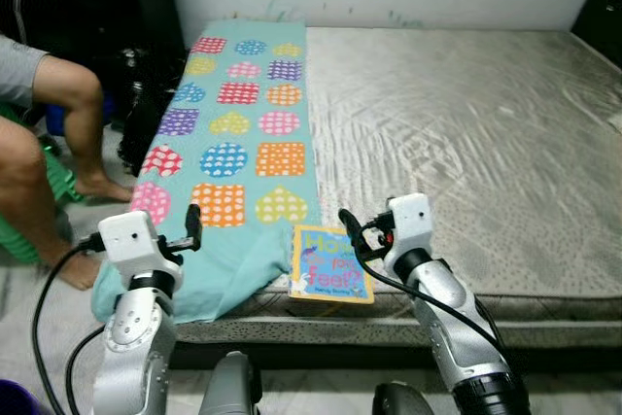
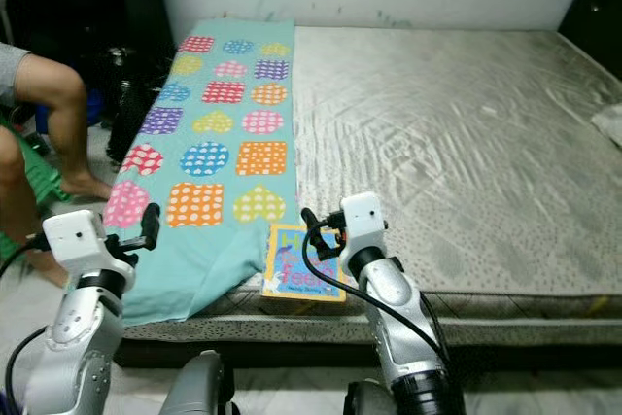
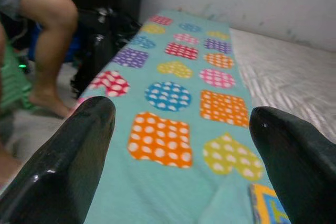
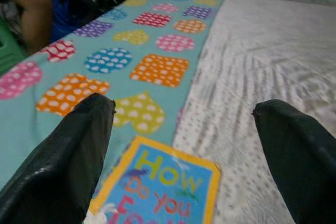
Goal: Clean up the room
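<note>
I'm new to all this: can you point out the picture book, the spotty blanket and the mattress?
picture book (image 1: 331, 264): left eye view, middle of its cover.
spotty blanket (image 1: 241, 123): left eye view, its teal middle.
mattress (image 2: 457, 153): right eye view, bare grey top.

I see a book (image 1: 331, 263) | its cover says "How Do You Feel?" | no other words

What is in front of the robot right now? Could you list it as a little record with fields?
Surface: bare grey mattress
Cover: teal blanket with dotted shapes, along the mattress's left side, hanging over the near edge
Book: children's book at the near edge, beside the blanket
Left gripper: open, raised over the blanket's near end
Right gripper: open, just above the book
Person: seated at left, bare legs showing
</note>
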Controlling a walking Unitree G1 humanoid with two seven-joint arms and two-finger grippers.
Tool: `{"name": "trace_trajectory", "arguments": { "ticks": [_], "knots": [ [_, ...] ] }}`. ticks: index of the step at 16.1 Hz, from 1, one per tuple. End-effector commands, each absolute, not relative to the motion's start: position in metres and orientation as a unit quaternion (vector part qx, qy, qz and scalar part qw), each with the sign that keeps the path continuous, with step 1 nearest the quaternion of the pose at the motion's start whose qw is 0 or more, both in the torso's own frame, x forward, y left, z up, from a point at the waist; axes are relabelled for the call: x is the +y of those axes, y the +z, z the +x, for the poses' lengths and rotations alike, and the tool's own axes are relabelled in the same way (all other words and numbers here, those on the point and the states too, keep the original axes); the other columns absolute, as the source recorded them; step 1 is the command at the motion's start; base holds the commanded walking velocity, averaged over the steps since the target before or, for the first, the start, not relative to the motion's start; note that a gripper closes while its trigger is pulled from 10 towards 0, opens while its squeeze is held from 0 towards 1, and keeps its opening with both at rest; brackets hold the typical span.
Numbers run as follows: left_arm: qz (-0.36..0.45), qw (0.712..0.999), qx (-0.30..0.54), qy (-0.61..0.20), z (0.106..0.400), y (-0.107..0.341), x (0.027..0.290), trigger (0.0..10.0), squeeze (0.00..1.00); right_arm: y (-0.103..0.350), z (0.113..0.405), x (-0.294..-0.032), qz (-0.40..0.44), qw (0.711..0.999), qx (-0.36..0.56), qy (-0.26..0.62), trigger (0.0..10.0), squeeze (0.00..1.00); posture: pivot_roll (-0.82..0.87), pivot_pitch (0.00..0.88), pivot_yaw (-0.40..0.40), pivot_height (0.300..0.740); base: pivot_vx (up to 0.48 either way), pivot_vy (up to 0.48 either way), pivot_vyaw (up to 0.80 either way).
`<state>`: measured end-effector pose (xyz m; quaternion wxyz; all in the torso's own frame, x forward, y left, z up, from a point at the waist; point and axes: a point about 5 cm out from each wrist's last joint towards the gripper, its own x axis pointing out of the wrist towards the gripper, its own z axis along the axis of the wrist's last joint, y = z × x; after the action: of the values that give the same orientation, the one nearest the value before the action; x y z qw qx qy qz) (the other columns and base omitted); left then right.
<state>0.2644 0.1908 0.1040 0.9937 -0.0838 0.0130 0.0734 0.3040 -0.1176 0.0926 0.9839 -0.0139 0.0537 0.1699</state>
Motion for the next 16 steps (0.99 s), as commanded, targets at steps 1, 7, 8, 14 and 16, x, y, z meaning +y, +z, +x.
{"name": "trace_trajectory", "arguments": {
  "ticks": [1, 7, 8, 14, 16],
  "knots": [
    [-0.083, 0.994, 0.010, 0.074, 0.2639, 0.1073, 0.1907, 10.0, 0.00, 0.0961, 0.3039, -0.1183, -0.012, 0.984, 0.050, 0.172, 10.0, 0.00, -0.10, 0.059, 0.002, 0.623, 0.000, 0.000, 0.00],
    [-0.091, 0.994, -0.003, 0.067, 0.2625, 0.1106, 0.1880, 10.0, 0.00, 0.0955, 0.3041, -0.1172, -0.015, 0.982, 0.052, 0.180, 10.0, 0.00, -0.10, 0.056, -0.005, 0.573, 0.000, 0.000, 0.00],
    [-0.092, 0.994, -0.004, 0.065, 0.2624, 0.1108, 0.1875, 10.0, 0.00, 0.0953, 0.3040, -0.1173, -0.015, 0.982, 0.052, 0.181, 10.0, 0.00, -0.10, 0.055, -0.006, 0.573, 0.000, 0.000, 0.00],
    [-0.099, 0.993, -0.008, 0.060, 0.2623, 0.1118, 0.1853, 10.0, 0.00, 0.0953, 0.3048, -0.1185, -0.018, 0.981, 0.053, 0.184, 10.0, 0.00, -0.10, 0.051, -0.012, 0.573, 0.043, 0.000, 0.00],
    [-0.100, 0.993, -0.009, 0.060, 0.2628, 0.1118, 0.1855, 10.0, 0.00, 0.0955, 0.3053, -0.1186, -0.020, 0.981, 0.053, 0.184, 10.0, 0.00, -0.10, 0.051, -0.010, 0.573, 0.274, 0.000, 0.00]
  ]
}}
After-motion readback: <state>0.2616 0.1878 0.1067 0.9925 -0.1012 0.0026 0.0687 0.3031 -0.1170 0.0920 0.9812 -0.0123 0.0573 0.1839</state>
